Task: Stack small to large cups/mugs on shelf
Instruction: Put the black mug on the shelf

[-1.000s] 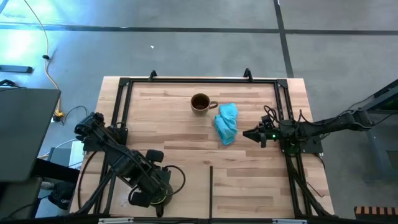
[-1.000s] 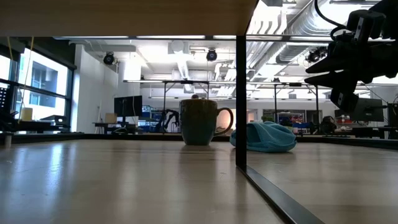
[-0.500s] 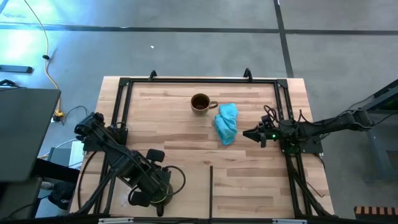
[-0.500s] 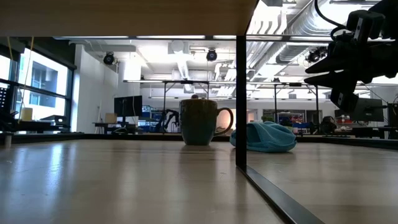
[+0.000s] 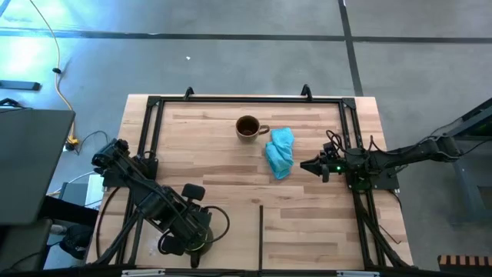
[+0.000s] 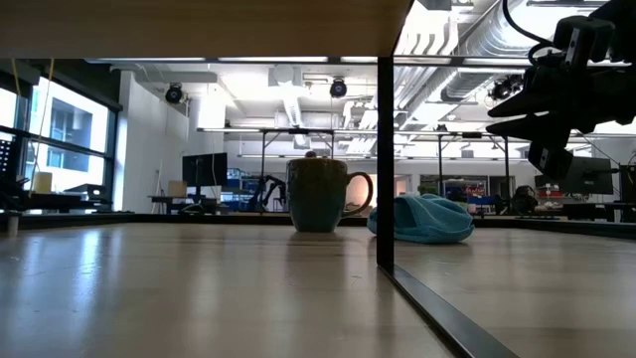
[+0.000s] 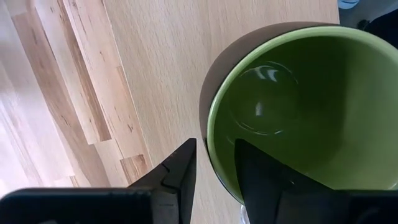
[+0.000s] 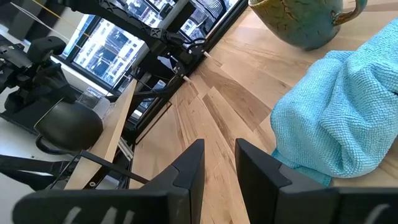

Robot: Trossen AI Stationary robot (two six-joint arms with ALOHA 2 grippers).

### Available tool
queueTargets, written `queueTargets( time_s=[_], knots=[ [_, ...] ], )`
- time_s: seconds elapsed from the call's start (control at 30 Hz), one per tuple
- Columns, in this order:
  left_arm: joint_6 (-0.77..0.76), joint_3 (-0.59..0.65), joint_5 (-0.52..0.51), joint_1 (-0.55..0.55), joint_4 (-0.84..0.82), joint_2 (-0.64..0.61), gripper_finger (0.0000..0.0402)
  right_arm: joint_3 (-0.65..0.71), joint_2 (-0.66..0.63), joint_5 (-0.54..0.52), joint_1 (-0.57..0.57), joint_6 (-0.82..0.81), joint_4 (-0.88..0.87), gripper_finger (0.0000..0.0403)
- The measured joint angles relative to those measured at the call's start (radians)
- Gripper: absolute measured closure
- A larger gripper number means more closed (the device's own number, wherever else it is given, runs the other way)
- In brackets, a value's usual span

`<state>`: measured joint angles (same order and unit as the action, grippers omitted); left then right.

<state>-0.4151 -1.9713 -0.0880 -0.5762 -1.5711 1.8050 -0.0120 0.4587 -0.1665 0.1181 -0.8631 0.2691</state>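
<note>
Apparently nothing is being moved over the last second: both arms and every object are being kept exactly where they were. The left fingers [image 7: 180,171] are being held part open around the wall of the green mug [image 7: 298,112], one finger outside the rim and one inside, at the near left part of the shelf [image 5: 231,177]. A round glassy shape is being seen at the bottom of that mug; it is being judged to be the mug's own shiny bottom.

The right fingers [image 8: 186,171] are being held at a narrow gap with nothing between them, raised off the wood just beside the blue cloth [image 5: 280,151], on its right. The brown mug [image 5: 247,128] is being left standing upright toward the far side of the table top, just to the left of the cloth and well apart from the green mug.

The stillness is being read as a pause mid-task and not as progress: only the green mug is being kept between the left fingers, while the brown mug is not yet being joined to it. Bringing the brown mug to the shelf is being judged a remaining step.
</note>
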Motion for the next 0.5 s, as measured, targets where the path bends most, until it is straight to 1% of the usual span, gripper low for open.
queueTargets(
  time_s=[0.5],
  knots=[
    [-0.041, 0.000, -0.003, 0.000, 0.003, 0.000, 0.0305, 0.000, 0.000, 0.000, 0.000, 0.000, 0.000, 0.0322]
  ],
)
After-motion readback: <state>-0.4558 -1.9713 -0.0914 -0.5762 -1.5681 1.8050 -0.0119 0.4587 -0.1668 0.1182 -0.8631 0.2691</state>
